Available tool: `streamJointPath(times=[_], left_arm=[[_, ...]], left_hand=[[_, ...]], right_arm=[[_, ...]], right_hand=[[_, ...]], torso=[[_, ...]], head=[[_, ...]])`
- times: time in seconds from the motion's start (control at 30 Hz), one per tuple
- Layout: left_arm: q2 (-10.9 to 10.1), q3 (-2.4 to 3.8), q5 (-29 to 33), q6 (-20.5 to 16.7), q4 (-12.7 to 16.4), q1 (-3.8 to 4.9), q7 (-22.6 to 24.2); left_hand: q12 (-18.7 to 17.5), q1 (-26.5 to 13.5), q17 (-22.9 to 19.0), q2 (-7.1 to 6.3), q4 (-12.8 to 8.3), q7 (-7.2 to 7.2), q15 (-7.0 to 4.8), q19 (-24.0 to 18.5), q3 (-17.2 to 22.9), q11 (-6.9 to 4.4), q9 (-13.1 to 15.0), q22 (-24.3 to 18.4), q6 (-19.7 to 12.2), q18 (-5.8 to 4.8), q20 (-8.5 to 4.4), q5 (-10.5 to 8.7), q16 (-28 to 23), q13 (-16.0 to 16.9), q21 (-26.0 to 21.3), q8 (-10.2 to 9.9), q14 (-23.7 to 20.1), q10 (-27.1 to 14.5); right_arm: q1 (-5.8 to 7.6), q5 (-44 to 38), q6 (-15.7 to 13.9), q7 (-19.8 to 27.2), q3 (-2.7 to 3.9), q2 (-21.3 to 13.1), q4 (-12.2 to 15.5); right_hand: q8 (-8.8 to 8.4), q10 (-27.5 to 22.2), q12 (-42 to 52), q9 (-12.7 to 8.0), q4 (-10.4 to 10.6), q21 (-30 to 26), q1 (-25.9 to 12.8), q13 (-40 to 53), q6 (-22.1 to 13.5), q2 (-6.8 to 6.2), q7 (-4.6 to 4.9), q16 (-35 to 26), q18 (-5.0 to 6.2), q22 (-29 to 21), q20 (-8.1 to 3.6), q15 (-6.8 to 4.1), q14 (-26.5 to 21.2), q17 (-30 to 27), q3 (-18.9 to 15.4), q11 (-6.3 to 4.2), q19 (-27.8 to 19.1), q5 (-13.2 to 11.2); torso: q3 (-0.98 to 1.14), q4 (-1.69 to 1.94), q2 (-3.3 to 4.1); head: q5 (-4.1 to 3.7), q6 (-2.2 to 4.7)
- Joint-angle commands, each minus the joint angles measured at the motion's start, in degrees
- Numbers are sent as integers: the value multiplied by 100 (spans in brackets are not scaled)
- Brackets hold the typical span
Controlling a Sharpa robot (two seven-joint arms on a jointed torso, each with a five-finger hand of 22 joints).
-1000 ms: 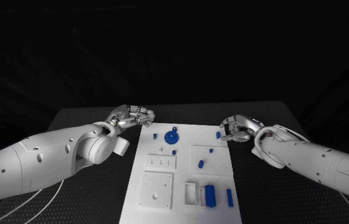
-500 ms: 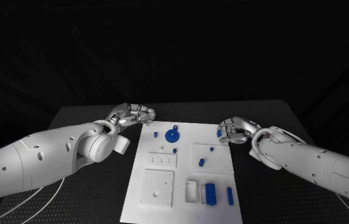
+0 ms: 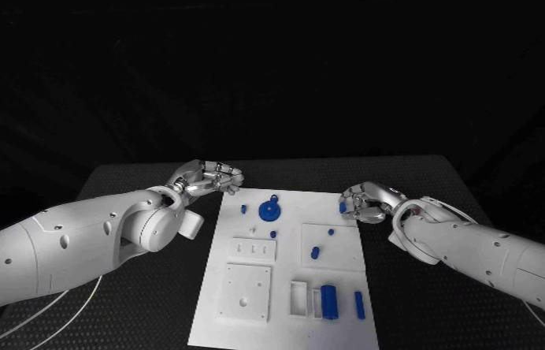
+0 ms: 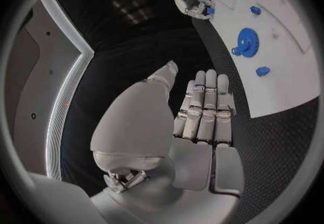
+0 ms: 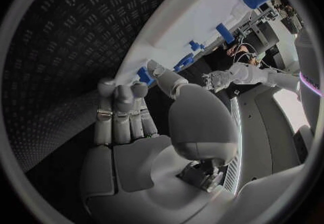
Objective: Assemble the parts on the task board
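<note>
The white task board (image 3: 293,236) lies lengthwise in the middle of the table. A blue gear (image 3: 269,210) sits near its far end. My right hand (image 3: 365,202) is at the board's far right edge and has a small blue part (image 3: 342,206) between thumb and fingertips, not yet gripped; the right wrist view shows this small blue part (image 5: 144,75) at the fingertips (image 5: 138,88) on the board's edge (image 5: 196,13). My left hand (image 3: 210,178) hovers off the board's far left corner and holds nothing, its fingers (image 4: 202,105) side by side.
Several small blue pegs (image 3: 313,253) stand along the board. A thick blue cylinder (image 3: 328,303) and a slim blue bar (image 3: 359,306) lie at its near end beside white raised blocks (image 3: 246,293). Black ribbed table (image 3: 136,180) surrounds the board.
My right hand has moved in a little round the small blue part at the board's edge. The left hand has barely moved. The camera has shifted slightly.
</note>
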Motion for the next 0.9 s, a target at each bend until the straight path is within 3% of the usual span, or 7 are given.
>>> streamJointPath(times=[0.03, 0.13, 0.23, 0.9], left_arm=[[6, 5, -24, 88, 13, 5, 23], [9, 5, -24, 93, 10, 5, 15], [8, 5, -24, 96, 12, 5, 13], [0, 5, -25, 105, 15, 5, -22]], left_hand=[[-8, 47, 5, 9, 6, 23, 13, -35, -23, 13, -6, 102, -7, 68, 8, -22, -29, 5, -26, 2, 20, 5], [-10, 53, 6, 13, 8, 23, 13, -35, -22, 12, -8, 102, -9, 68, 7, -19, -31, 5, -26, 0, 19, 5], [-13, 54, 7, 15, 13, 25, 13, -36, -23, 13, -10, 102, -14, 67, 7, -16, -33, 4, -27, -3, 17, 2], [-23, 61, 11, 12, 28, 34, 14, -38, -33, 16, -18, 102, -35, 66, 8, -14, -41, 2, -29, -15, 14, -7]], right_arm=[[-4, -29, 112, 13, -1, 14, -7], [-4, -29, 138, 11, -1, 20, -19], [-4, -29, 155, 9, -1, 27, -26], [-4, -31, 164, -42, -1, 51, -12]], right_hand=[[43, -490, 32, 13, 41, 30, -6, -10, 296, 94, 62, 30, 153, 95, -14, 3, -12, 9, 66, -17, 0, -31], [62, -493, 34, 20, 108, 36, -16, -13, 326, 215, 50, 34, 153, 96, -18, -7, -15, 12, 150, -28, -4, -32], [99, -493, 40, 34, 141, 46, -30, -13, 386, 250, 32, 41, 153, 101, -21, -21, -18, 16, 206, -44, -13, -32], [166, -482, 61, 60, 143, 86, -81, -10, 493, 222, -12, 61, 153, 109, -35, -59, -12, 26, 230, -84, -15, -32]], torso=[[4, 1, 1], [6, 3, -1], [5, 0, 0], [11, -4, -1]], head=[[29, -5], [33, -3], [48, -7], [30, -15]])
